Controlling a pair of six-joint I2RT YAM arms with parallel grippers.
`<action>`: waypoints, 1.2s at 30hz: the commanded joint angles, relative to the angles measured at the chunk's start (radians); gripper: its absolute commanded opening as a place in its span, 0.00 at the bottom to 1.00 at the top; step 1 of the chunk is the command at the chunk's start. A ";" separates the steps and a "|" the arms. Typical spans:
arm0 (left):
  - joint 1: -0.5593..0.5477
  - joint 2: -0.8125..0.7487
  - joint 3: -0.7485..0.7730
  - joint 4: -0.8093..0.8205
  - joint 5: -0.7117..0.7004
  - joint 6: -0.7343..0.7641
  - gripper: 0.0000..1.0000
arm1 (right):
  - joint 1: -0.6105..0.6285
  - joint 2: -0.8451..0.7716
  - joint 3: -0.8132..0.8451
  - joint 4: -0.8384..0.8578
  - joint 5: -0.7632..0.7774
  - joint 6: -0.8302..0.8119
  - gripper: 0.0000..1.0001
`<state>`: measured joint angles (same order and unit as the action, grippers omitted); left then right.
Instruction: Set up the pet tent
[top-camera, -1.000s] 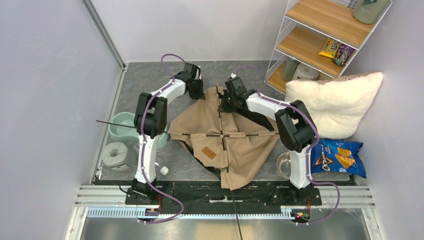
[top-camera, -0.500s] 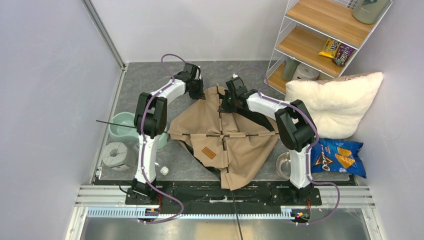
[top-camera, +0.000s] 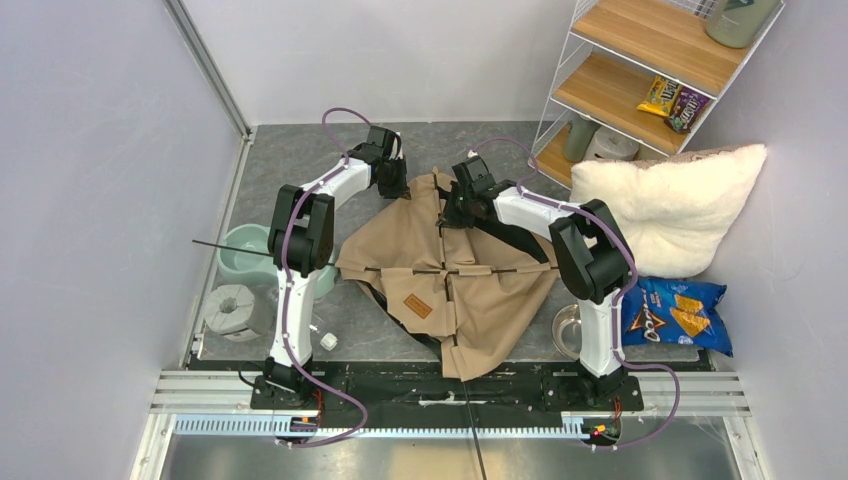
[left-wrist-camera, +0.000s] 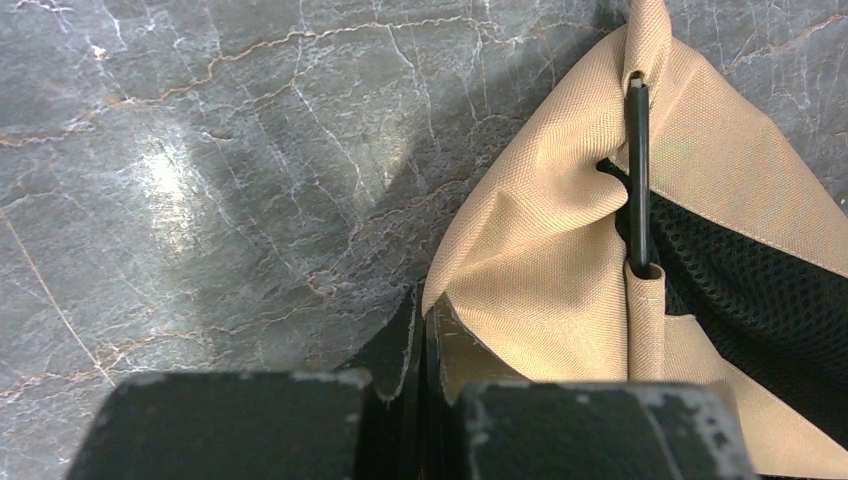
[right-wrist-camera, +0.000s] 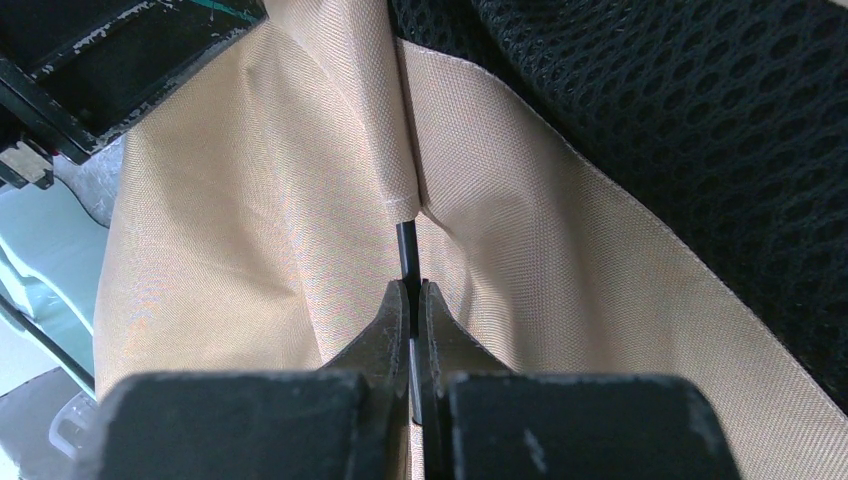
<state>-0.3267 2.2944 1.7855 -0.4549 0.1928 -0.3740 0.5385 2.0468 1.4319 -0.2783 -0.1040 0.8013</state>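
Your left end effector (top-camera: 392, 186) (left-wrist-camera: 422, 312) is clenched, its fingertips pressed together on a fold at the edge of the pet tent (top-camera: 450, 270) (left-wrist-camera: 540, 260). From its wrist view, tan fabric rises just ahead and to the right of the tips, and grey marble tabletop (left-wrist-camera: 200, 150) lies bare ahead and to the left. Further right of that end effector, a short stretch of black pole (left-wrist-camera: 638, 170) shows in a gap in its fabric sleeve, with black mesh (left-wrist-camera: 760, 300) beyond it.

Your right end effector (top-camera: 452, 212) (right-wrist-camera: 413, 300) is also clenched, grasping the thin pole (right-wrist-camera: 406, 250) right where it comes out of a tan sleeve. Tan cloth (right-wrist-camera: 250, 200) spreads to the left of its tips, and the mesh (right-wrist-camera: 700, 120) fills the area ahead and to the right.

From above, both end effectors sit close together at the tent's far corner, the left one just left of the right one. The tent lies collapsed and flat on the tabletop, spreading from the two end effectors back toward the arm bases, with black poles crossing over its middle and a small brown label patch (top-camera: 418, 306) on the near left part.

Well to the right of your right end effector lies a fluffy white pillow (top-camera: 660, 205). Left of and nearer than your left end effector sits a pale green bowl (top-camera: 240, 255).
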 joint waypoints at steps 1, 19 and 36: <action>0.000 -0.022 -0.006 -0.031 -0.016 0.009 0.03 | -0.011 -0.034 -0.004 -0.040 0.036 -0.003 0.00; -0.001 0.070 0.157 0.275 0.131 -0.296 0.44 | -0.004 -0.066 -0.048 0.042 -0.013 -0.073 0.00; -0.027 0.175 0.203 0.364 0.118 -0.406 0.38 | -0.003 -0.055 -0.036 0.045 -0.021 -0.088 0.00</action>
<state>-0.3408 2.4493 1.9442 -0.1482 0.2977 -0.7200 0.5385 2.0201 1.3941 -0.2371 -0.1265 0.7315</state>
